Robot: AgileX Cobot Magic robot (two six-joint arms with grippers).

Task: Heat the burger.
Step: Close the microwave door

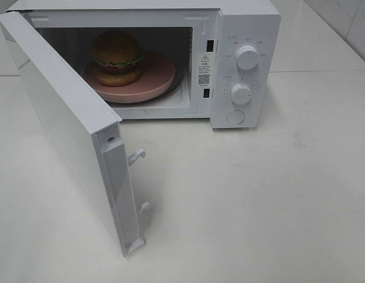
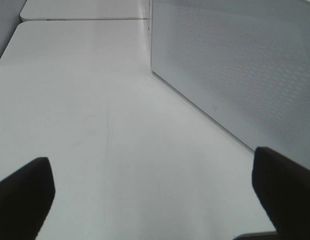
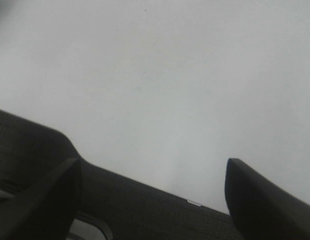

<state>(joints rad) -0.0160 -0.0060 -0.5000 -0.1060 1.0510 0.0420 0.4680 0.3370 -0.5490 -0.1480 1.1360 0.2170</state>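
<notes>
The burger [image 1: 116,58] sits on a pink plate [image 1: 161,76] inside the white microwave [image 1: 247,35], whose door [image 1: 64,127] hangs wide open toward the front left. Neither arm shows in the exterior high view. In the left wrist view my left gripper [image 2: 152,192] is open over the bare table, its dark fingertips [image 2: 24,192] far apart, with the outer face of the microwave door [image 2: 235,70] close by. In the right wrist view my right gripper [image 3: 152,192] is open too, with only white tabletop between its fingertips [image 3: 260,200].
Two white dials [image 1: 247,57] and a round button [image 1: 235,117] sit on the microwave's front panel. The open door juts out over the front left of the white table [image 1: 259,206]. Two latch hooks [image 1: 137,156] stick out from the door's edge.
</notes>
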